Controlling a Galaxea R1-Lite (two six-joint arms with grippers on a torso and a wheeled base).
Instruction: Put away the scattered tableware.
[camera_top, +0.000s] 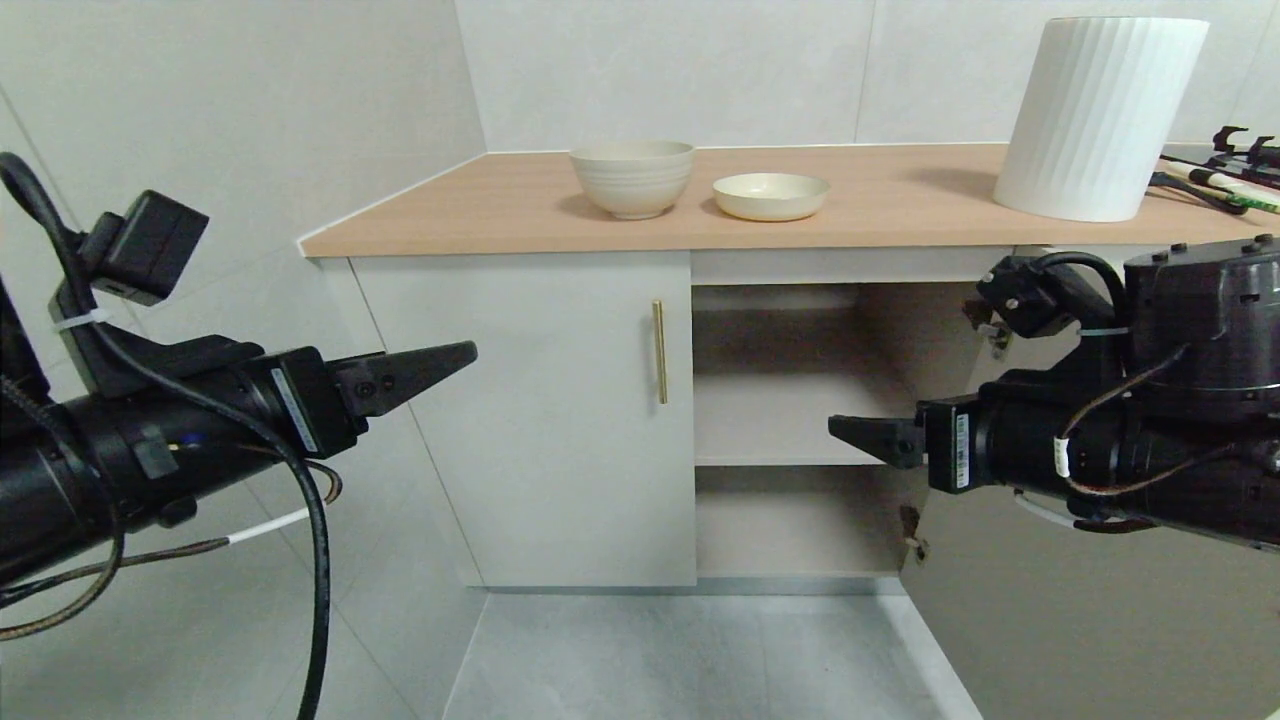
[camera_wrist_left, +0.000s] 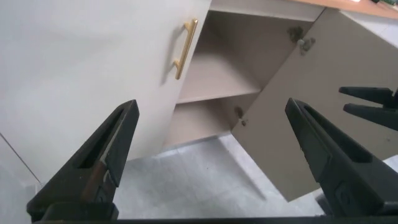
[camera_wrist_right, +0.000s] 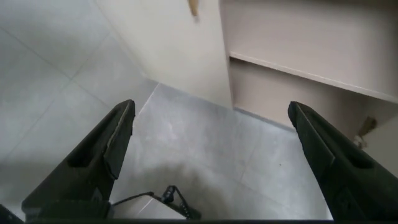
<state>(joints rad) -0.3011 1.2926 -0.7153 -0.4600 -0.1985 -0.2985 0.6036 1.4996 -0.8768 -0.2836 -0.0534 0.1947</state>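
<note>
A beige ribbed bowl (camera_top: 632, 178) and a shallow cream dish (camera_top: 770, 195) stand side by side on the wooden countertop (camera_top: 900, 215). Below them, the cabinet's right door (camera_top: 1050, 600) hangs open, showing a bare shelf (camera_top: 790, 420); the shelf (camera_wrist_left: 214, 84) also shows past my left fingers. My left gripper (camera_top: 450, 360) (camera_wrist_left: 210, 107) is open and holds nothing, left of the shut door and below counter height. My right gripper (camera_top: 845, 430) (camera_wrist_right: 211, 107) is open too, in front of the open compartment at shelf height.
A tall white ribbed cylinder (camera_top: 1100, 115) stands on the counter's right part, with several dark utensils (camera_top: 1225, 180) beyond it. The left door has a gold handle (camera_top: 659, 352). Grey tiled floor (camera_top: 700, 660) lies before the cabinet, and a wall closes the left side.
</note>
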